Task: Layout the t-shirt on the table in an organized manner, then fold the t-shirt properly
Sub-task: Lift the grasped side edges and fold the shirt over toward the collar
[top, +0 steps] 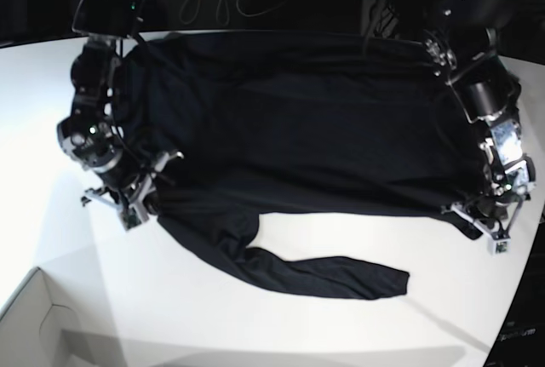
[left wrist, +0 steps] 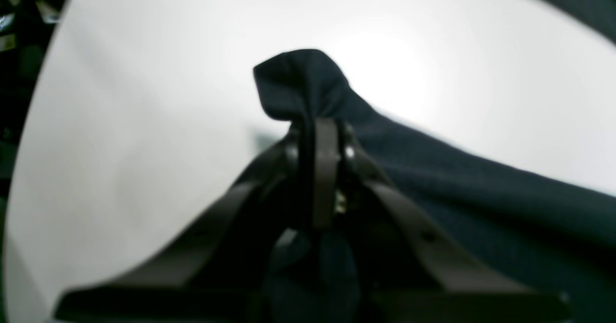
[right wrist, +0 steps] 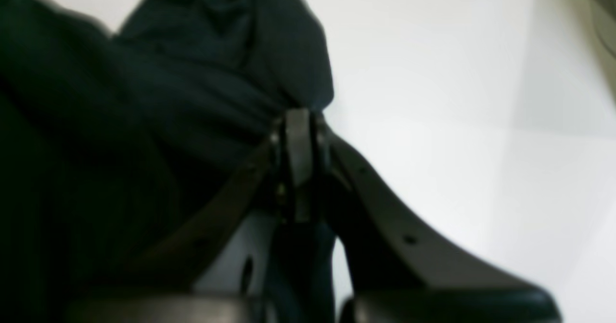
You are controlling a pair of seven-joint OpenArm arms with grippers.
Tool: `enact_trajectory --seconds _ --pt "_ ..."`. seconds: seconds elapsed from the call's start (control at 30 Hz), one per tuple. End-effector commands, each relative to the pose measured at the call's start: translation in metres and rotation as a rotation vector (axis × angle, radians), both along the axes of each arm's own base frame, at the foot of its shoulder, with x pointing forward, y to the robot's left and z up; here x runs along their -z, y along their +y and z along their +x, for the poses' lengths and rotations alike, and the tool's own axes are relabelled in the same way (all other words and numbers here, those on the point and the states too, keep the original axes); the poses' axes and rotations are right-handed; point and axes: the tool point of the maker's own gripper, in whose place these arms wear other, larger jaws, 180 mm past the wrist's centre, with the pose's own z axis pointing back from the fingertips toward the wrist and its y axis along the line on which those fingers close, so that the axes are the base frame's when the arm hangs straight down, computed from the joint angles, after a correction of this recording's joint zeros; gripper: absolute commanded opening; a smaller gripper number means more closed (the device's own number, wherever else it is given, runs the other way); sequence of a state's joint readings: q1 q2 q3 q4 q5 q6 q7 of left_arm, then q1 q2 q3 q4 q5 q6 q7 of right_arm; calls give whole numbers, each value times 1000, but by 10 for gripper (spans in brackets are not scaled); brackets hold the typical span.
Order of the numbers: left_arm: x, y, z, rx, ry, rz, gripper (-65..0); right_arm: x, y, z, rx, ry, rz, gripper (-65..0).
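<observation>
Black t-shirt (top: 298, 129): spread across upper centre of white table (top: 255, 324), one sleeve trailing lower centre. Left gripper (left wrist: 320, 130): jaws pinching a fabric bunch, frame right. Right gripper (right wrist: 298, 125): jaws pinching the t-shirt, frame left.
</observation>
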State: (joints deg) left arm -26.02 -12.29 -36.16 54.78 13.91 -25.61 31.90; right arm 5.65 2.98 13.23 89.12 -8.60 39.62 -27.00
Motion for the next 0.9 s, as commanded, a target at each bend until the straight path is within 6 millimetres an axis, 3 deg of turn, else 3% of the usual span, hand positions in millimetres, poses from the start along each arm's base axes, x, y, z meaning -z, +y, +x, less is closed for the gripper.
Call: enact_trajectory --seconds 0.0,0.33,0.67,0.87 --pt "-29 10 12 -3 -75 30 -650 -16 1 2 -13 -53 3 -650" --pt "-42 30 -29 -58 -138 28 -650 -27 1 -33 -23 -81 -44 -650" --pt "-31 28 -73 -57 -145 5 -650 -21 -1 -80 -44 -46 -94 -650" --pt "-45 50 -99 -132 -102 24 -650 -22 -4 -108 -68 -23 -140 -650"
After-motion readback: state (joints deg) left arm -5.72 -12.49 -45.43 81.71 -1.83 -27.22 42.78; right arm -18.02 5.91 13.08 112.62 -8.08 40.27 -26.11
